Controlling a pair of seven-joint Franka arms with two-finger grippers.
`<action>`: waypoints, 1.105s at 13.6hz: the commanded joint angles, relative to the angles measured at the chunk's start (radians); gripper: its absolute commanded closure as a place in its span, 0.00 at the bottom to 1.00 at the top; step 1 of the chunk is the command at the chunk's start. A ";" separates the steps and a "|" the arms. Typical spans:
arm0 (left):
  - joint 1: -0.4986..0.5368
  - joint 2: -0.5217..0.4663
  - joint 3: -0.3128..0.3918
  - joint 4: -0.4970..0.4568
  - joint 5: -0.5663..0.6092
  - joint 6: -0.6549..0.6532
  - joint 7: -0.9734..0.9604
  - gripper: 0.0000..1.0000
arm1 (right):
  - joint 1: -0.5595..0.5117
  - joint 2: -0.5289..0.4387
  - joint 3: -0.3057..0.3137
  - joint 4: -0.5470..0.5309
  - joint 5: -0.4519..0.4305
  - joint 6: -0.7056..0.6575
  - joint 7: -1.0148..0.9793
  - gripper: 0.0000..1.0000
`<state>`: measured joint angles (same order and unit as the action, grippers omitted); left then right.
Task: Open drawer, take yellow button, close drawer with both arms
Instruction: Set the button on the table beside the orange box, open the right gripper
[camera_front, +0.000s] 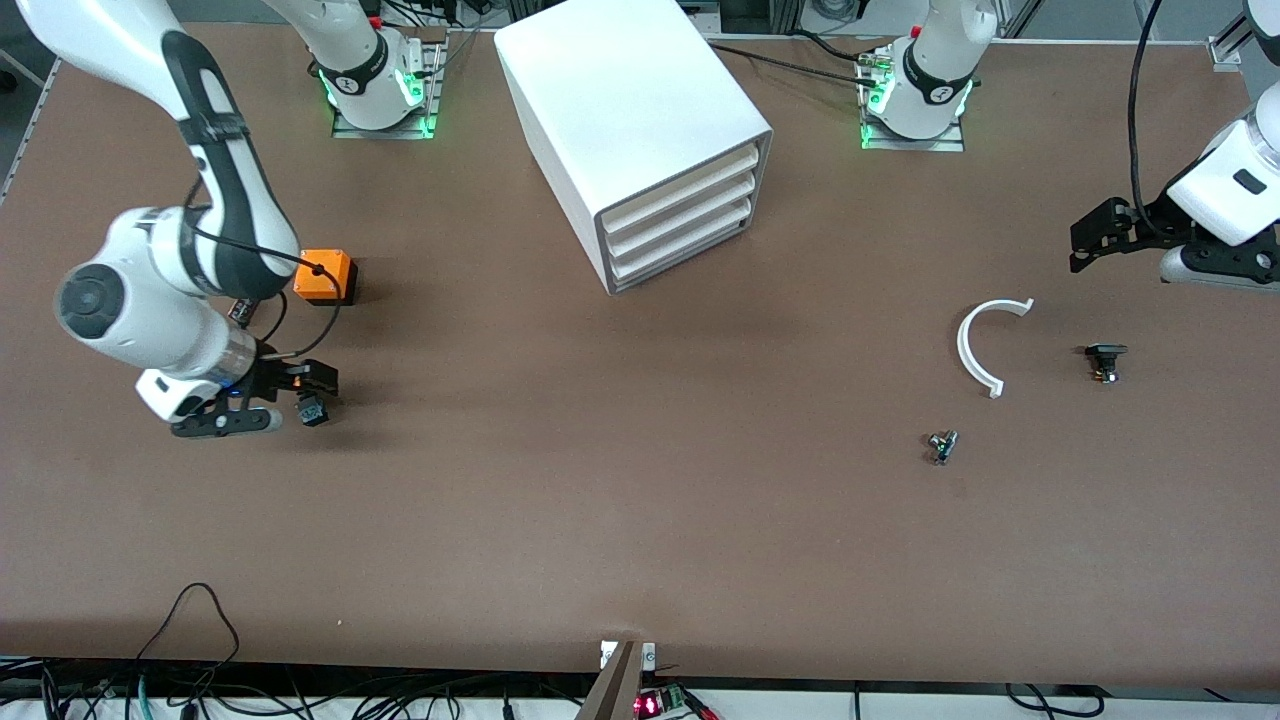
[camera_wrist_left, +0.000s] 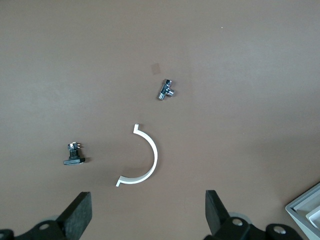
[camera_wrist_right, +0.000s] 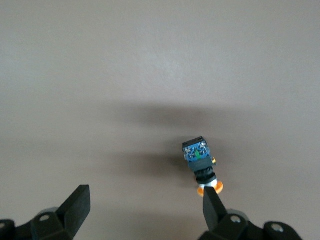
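right hand (camera_wrist_right: 145, 212) spread, low over desk | button (camera_wrist_right: 201, 165) lies at one fingertip, outside the gap, body pointing away | left hand (camera_wrist_left: 147, 212) spread, waits

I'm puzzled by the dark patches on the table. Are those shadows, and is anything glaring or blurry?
Front view: soft shadows lie beside the cabinet and the orange cube; green lights glow at both bases. Right wrist view: a broad blurred shadow lies near the button, which looks sharp. Left wrist view: even light, faint shadows, no glare.
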<state>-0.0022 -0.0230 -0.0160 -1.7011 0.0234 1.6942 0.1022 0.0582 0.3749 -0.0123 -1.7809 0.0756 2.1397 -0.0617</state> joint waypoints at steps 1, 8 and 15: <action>0.019 0.018 0.004 0.023 0.006 -0.018 0.020 0.00 | 0.014 0.006 0.011 0.187 0.009 -0.206 0.084 0.00; 0.021 0.020 0.002 0.024 0.006 -0.021 0.017 0.00 | 0.028 -0.056 -0.001 0.452 -0.040 -0.527 0.155 0.00; 0.021 0.020 -0.001 0.026 0.006 -0.024 0.017 0.00 | -0.001 -0.149 -0.075 0.457 -0.097 -0.583 0.154 0.00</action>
<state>0.0193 -0.0095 -0.0152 -1.6999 0.0235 1.6942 0.1030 0.0645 0.2454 -0.0525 -1.3233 -0.0141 1.5720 0.0825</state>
